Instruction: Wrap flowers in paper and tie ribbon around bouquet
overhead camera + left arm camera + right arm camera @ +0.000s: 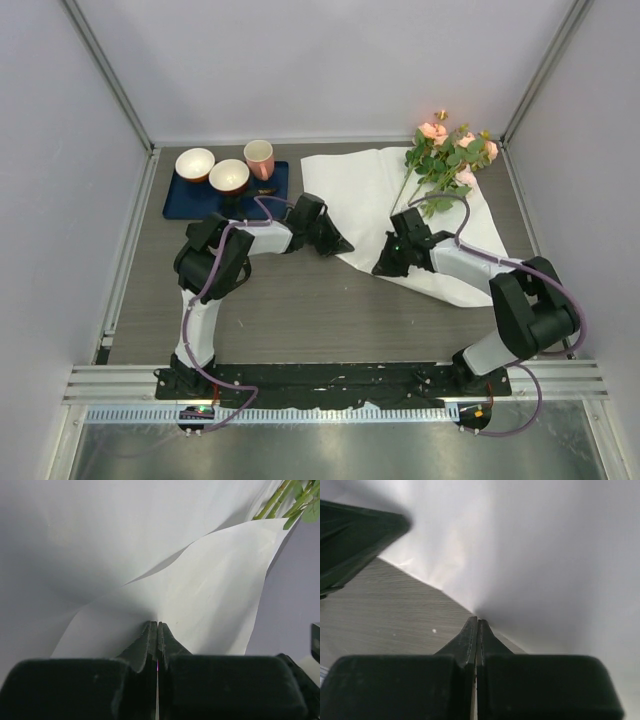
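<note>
The white paper (pixel 365 195) lies spread on the grey table, its near edge lifted. The flowers (pixel 452 157), pink roses with green leaves, rest on the sheet's far right corner, and their stems (pixel 278 501) show in the left wrist view. My left gripper (pixel 340 246) is shut on the paper (pixel 215 580) at its near left edge, pinching a fold. My right gripper (pixel 381 268) is shut on the paper (pixel 545 555) partway along the near edge, just above the tabletop (pixel 380 610). The two grippers are close together. I cannot make out the ribbon.
A dark blue mat (pixel 183 199) at the back left holds two bowls (pixel 195 163) (pixel 229 176) and a pink cup (pixel 259 158). Grey walls and metal frame posts enclose the table. The left gripper's finger (pixel 355 535) shows at the top left of the right wrist view.
</note>
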`<action>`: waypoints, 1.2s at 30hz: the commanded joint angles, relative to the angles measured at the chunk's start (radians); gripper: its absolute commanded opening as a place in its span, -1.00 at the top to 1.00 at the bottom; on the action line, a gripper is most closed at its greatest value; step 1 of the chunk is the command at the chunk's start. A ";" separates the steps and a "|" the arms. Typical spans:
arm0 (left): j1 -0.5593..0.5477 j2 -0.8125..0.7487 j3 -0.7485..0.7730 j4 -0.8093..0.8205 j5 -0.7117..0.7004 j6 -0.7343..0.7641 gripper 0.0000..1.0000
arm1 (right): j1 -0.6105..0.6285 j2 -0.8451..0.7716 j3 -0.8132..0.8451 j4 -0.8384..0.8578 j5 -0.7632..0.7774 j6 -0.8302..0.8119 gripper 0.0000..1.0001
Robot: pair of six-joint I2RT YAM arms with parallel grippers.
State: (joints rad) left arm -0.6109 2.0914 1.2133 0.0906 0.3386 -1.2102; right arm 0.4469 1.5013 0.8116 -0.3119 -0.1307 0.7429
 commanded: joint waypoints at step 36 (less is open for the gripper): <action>0.011 0.110 -0.021 -0.204 -0.089 0.012 1.00 | -0.139 -0.281 0.211 -0.374 0.423 -0.169 0.46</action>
State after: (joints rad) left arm -0.6006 2.1094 1.2308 0.0673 0.3794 -1.2533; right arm 0.1169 1.1450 0.8627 -0.8021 0.2886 0.7765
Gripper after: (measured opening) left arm 0.012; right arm 0.227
